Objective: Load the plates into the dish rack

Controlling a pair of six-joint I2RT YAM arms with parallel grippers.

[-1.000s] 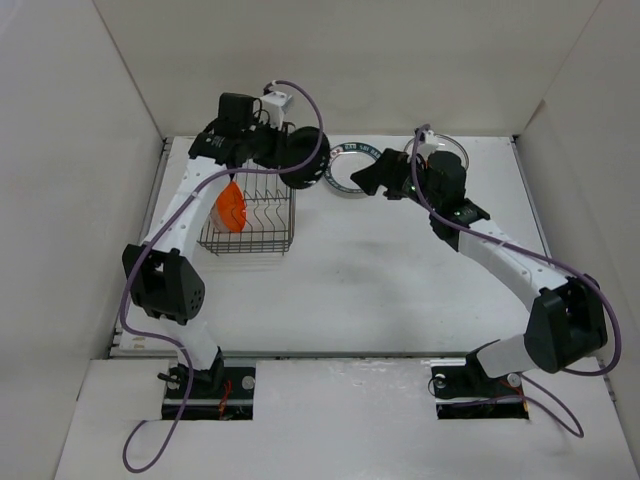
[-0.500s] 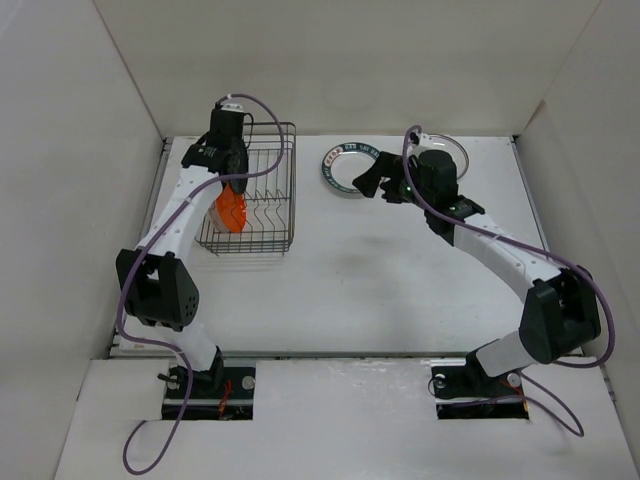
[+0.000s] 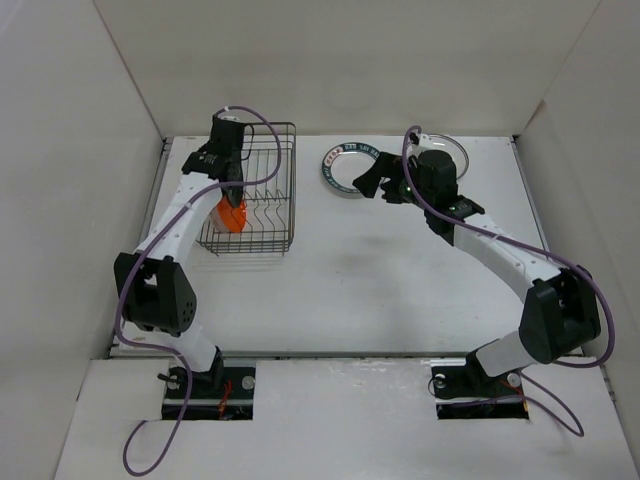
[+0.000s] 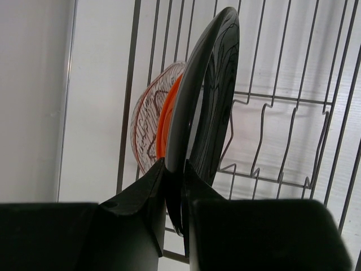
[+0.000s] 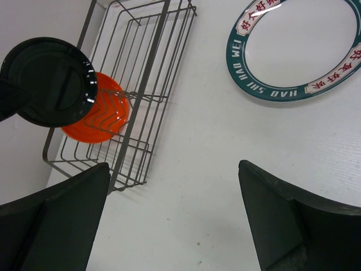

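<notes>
The black plate (image 4: 210, 84) is clamped upright in the left gripper (image 4: 175, 172) — parallel to the orange plate (image 4: 167, 110) just beside it in the dish rack (image 4: 132, 56); the right gripper (image 5: 175, 220) is held wide, empty.

Dish rack (image 3: 262, 200) sat far left, first plate (image 3: 231, 215) stood on edge inside, second plate (image 4: 211, 101) hung just beside it in the left gripper (image 4: 174, 169), third plate (image 3: 343, 163) lay right of the rack, fourth plate (image 3: 455, 148) farther right.
</notes>
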